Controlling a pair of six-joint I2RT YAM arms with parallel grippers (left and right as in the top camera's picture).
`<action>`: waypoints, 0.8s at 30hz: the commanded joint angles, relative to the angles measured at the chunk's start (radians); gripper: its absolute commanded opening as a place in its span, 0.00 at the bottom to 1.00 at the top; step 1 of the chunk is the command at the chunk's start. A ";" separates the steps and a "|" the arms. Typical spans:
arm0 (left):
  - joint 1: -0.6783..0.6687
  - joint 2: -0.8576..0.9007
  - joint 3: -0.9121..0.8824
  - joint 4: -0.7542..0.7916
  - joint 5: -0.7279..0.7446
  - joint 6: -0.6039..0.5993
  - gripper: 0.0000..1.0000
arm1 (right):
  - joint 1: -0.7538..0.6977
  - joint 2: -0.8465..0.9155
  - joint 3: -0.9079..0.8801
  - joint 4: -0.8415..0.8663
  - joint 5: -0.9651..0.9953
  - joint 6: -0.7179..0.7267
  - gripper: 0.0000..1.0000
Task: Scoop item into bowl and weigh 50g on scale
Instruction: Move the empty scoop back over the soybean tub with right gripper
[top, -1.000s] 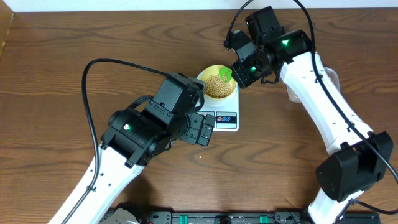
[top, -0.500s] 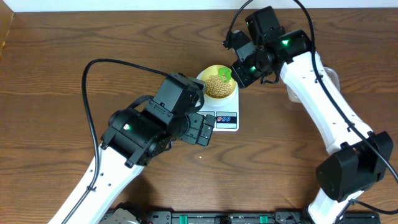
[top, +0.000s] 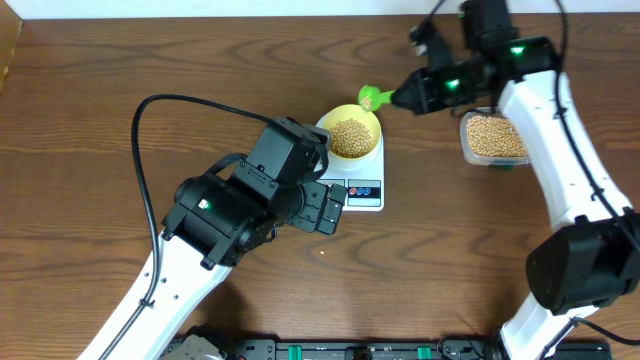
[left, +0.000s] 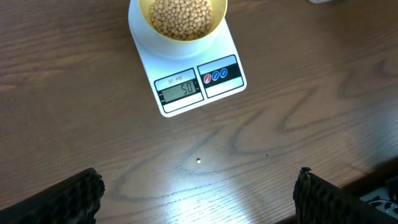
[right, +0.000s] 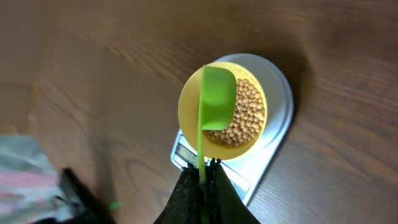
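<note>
Overhead, the right pincer (top: 405, 97) is clenched on the handle of a green scoop (top: 372, 97) by the rim of the yellow bowl (top: 377, 128), which holds the beans (top: 350, 137) atop the white scale (top: 365, 195); the left pincer (top: 325, 207) hangs released over the bench (top: 100, 100) just beside the scale, whose display (left: 180, 91) reads 50

The brown wooden table (top: 100, 100) bears the white scale (top: 364, 192), a clear tub (top: 464, 142) of beans (top: 493, 135), and a tiny speck (left: 198, 160).
</note>
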 joint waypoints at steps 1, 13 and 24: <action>0.002 -0.013 0.016 0.000 -0.003 0.005 1.00 | -0.079 0.006 -0.004 0.008 -0.176 0.068 0.01; 0.002 -0.013 0.016 0.001 -0.003 0.005 1.00 | -0.276 0.006 -0.163 0.063 -0.479 0.088 0.01; 0.002 -0.013 0.016 0.000 -0.003 0.005 1.00 | -0.481 0.006 -0.178 -0.044 -0.555 -0.030 0.01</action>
